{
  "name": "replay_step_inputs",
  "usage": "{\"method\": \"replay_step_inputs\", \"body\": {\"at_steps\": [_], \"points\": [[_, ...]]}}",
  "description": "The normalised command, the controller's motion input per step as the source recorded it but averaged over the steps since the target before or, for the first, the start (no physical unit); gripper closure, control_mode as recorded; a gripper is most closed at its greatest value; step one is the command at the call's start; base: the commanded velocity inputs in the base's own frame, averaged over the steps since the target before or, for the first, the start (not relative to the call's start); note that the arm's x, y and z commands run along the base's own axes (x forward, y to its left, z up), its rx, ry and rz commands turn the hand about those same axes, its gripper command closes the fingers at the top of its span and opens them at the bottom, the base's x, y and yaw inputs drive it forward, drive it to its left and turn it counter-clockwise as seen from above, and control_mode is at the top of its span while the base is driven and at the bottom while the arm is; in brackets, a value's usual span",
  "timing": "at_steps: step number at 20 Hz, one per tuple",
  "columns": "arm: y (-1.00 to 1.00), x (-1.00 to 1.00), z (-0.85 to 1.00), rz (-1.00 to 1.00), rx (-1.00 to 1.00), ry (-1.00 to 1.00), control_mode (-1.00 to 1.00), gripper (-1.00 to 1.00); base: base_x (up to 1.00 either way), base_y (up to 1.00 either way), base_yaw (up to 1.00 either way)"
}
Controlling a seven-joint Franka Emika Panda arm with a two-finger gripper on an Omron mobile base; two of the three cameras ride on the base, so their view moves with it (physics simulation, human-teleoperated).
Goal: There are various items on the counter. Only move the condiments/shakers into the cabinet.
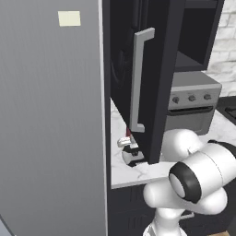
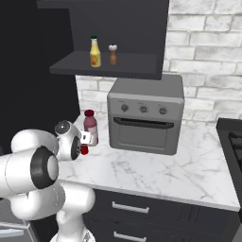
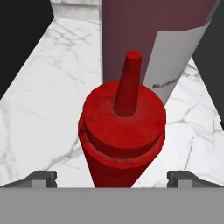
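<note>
A red condiment bottle (image 3: 124,127) with a pointed nozzle stands upright on the white marble counter (image 3: 39,100). My gripper (image 3: 113,178) is open, one fingertip (image 3: 41,178) on each side of the bottle's lower body, with nothing gripped. In the right base view the hand (image 2: 75,141) hovers at the counter's left end, with a bit of the red bottle (image 2: 84,151) showing beneath it. The black cabinet (image 2: 108,66) hangs above with its door (image 1: 159,78) swung open. A yellow bottle (image 2: 95,52) and a brown shaker (image 2: 113,55) stand on its shelf.
Right behind the red bottle stands a taller maroon bottle (image 2: 90,126) with a white label. A silver toaster oven (image 2: 145,116) sits mid-counter under the cabinet. A stove edge (image 2: 231,137) is at the right, and a grey panel (image 1: 50,120) walls the left.
</note>
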Motion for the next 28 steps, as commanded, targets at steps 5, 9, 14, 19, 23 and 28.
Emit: {"method": "replay_step_inputs", "body": {"at_steps": [5, 9, 14, 19, 23, 28], "points": [[0.0, 0.15, -0.03, 0.0, 0.0, 0.0, -1.0, -1.0, 0.0, 0.0, 0.0], [0.0, 0.21, -0.01, 0.0, 0.0, 0.0, -1.0, -1.0, 0.0, 0.0, 0.0], [0.0, 0.17, -0.01, 0.0, 0.0, 0.0, -1.0, -1.0, 0.0, 0.0, 0.0], [0.0, 0.1, -0.01, 0.0, 0.0, 0.0, -1.0, 1.0, 0.0, 0.0, 0.0], [0.0, 0.0, 0.0, 0.0, 0.0, 0.0, -1.0, 1.0, 0.0, 0.0, 0.0], [0.0, -0.03, 0.0, 0.0, 0.0, 0.0, -1.0, 1.0, 0.0, 0.0, 0.0]]}}
